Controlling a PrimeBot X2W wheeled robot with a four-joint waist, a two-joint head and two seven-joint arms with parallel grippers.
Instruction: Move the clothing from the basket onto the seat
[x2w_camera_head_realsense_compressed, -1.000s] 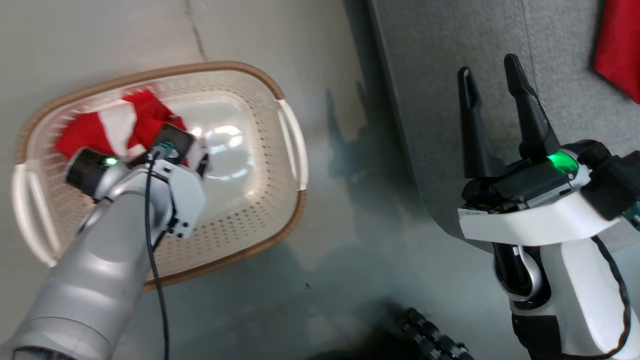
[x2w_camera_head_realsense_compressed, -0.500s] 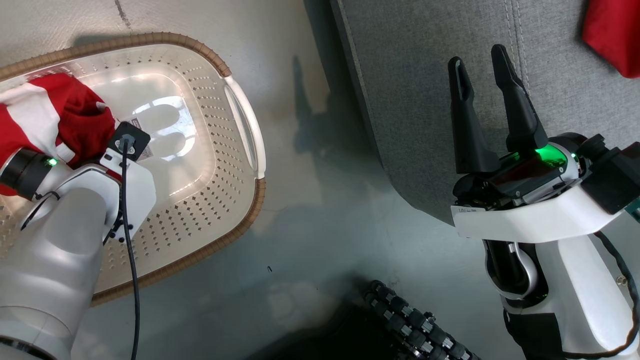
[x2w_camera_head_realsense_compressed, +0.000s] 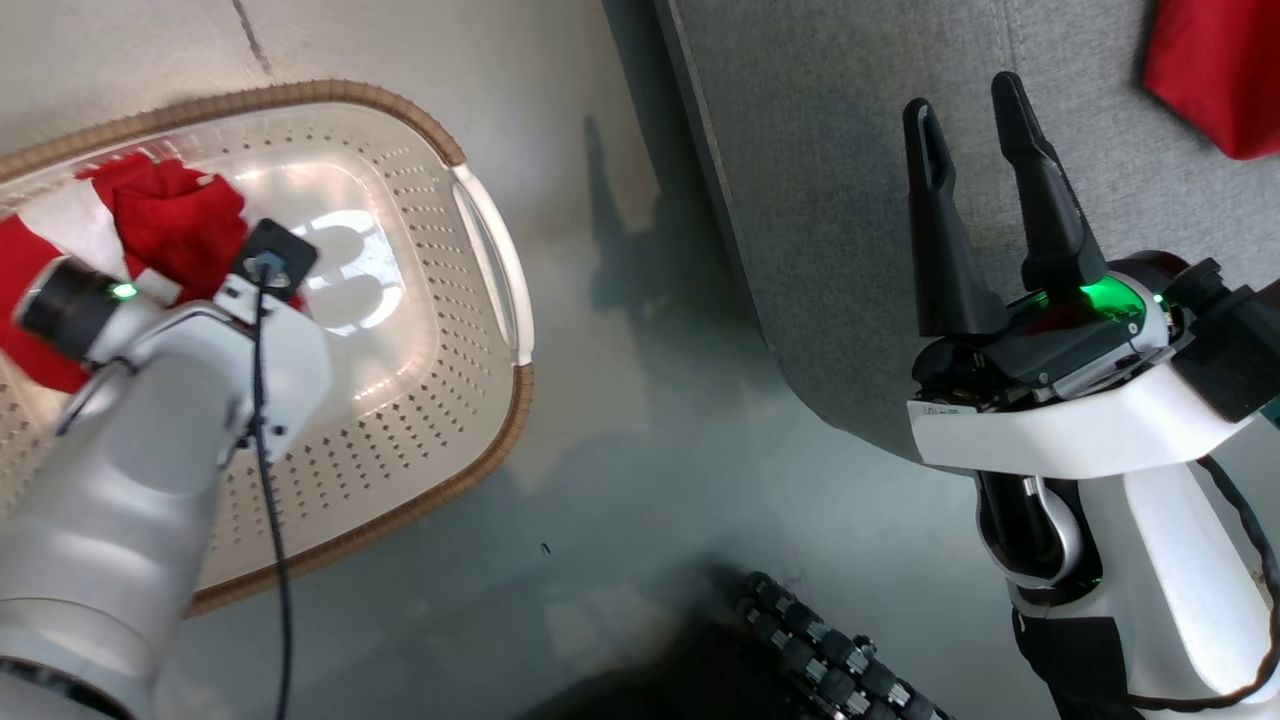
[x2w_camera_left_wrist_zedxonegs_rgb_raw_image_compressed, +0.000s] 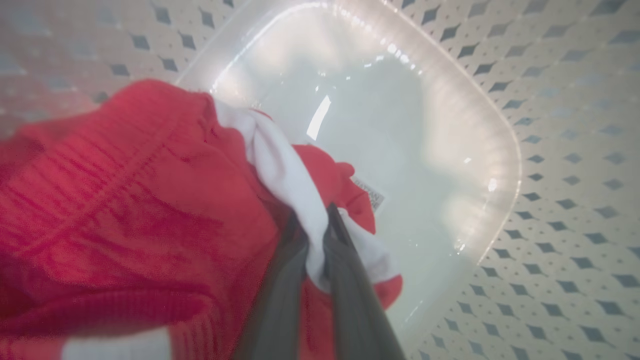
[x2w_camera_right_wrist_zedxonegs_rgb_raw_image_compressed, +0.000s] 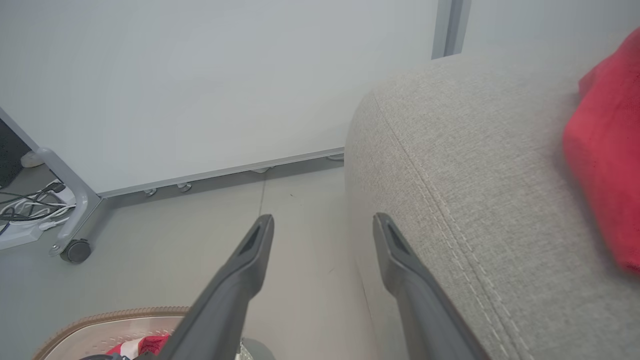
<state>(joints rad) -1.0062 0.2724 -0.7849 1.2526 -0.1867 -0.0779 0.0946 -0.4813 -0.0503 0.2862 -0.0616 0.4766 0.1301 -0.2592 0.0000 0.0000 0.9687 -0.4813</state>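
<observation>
Left wrist view: left end effector pinches clothing, its tips half buried.

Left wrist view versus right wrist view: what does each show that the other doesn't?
Left wrist: the left gripper shut on a white fold of the soft red-and-white garment, over the glossy floor of the cream perforated plastic basket. Right wrist: the open right gripper, the large grey fabric sofa with a second red garment lying on it, and a pale wheeled partition panel. Shared: the basket and the garment in it.
</observation>
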